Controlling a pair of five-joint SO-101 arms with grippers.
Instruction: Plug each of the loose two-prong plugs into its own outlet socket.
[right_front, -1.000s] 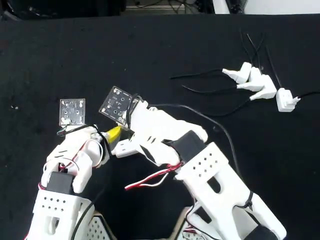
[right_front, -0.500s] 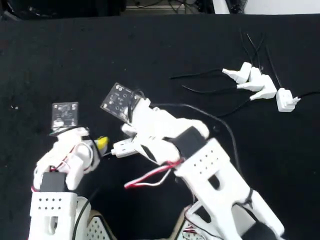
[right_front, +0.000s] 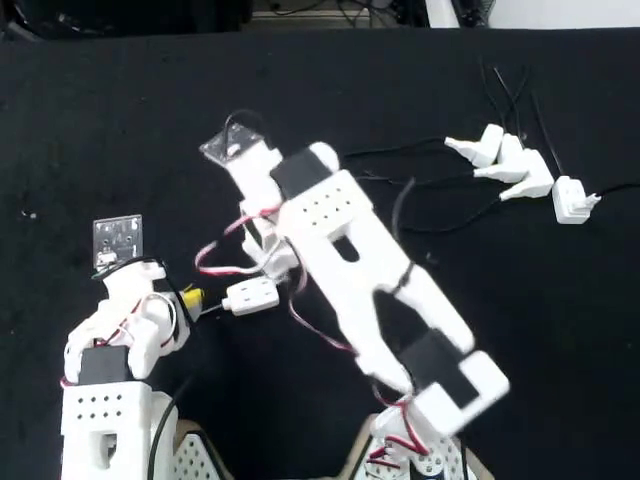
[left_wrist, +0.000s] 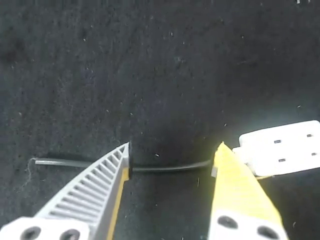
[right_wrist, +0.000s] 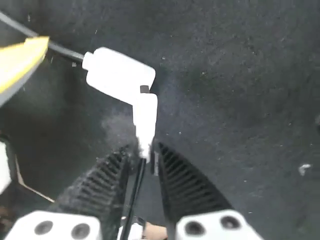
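The left arm (right_front: 105, 405) and right arm (right_front: 350, 250) were white, with perforated links, black servo blocks (right_front: 100, 362) and red-and-white wires (right_front: 225, 265). The left end effector (left_wrist: 172, 150) was yellow and ribbed grey; the right end effector (right_wrist: 145, 150) ribbed black.

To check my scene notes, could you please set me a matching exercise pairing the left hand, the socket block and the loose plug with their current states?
1. left hand
2. socket block
3. loose plug

A. held in the right hand, unplugged
B. open, astride a black cable
C. no plug seated in it

Pairs: 1-B, 2-C, 3-A
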